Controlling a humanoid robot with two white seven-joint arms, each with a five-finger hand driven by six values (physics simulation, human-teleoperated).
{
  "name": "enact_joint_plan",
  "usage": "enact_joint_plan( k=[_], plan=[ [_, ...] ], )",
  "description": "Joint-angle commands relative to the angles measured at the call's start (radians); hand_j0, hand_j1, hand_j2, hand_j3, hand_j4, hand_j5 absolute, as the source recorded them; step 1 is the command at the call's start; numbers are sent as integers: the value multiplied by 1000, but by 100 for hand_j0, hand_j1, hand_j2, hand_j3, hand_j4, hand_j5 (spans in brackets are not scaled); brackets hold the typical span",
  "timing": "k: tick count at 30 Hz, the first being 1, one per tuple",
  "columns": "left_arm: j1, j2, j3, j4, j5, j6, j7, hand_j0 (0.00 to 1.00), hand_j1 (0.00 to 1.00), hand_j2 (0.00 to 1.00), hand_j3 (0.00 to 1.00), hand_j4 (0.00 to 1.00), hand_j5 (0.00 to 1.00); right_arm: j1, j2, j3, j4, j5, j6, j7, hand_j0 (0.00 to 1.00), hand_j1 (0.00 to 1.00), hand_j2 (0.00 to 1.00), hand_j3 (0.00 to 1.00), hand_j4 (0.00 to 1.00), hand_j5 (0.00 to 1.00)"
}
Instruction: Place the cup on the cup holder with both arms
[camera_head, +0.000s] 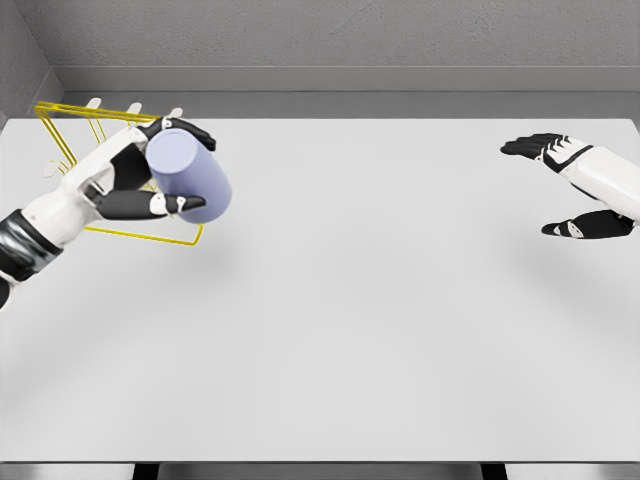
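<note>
A pale lavender cup is held tilted on its side in my left hand, whose black fingers wrap around it from above and below. The hand and cup hover over a yellow wire cup holder at the table's far left; part of the wire frame is hidden behind my hand and the cup. My right hand is at the far right edge, fingers spread and holding nothing, well away from the cup.
A white table fills the view, with a grey wall behind it. The table's front edge runs along the bottom of the view.
</note>
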Motion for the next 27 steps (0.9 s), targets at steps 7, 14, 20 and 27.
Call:
enact_joint_plan(
  k=[7,14,20,27],
  plan=[
    [0,18,18,26,27,-1,0,55,55,55,55,55,55,0,-1,0,-2,-9,3,0,100,100,100,100,100,100],
    [0,18,36,79,45,-1,0,55,55,55,55,55,55,0,-1,0,-3,-9,3,0,100,100,100,100,100,100],
    [0,18,39,85,51,-1,0,55,55,55,55,55,55,0,-1,0,-3,-9,3,-2,100,100,100,100,100,100],
    [0,20,45,98,54,-1,0,56,56,56,56,56,56,0,-1,0,-5,-9,3,-2,100,100,100,100,100,100]
  ],
)
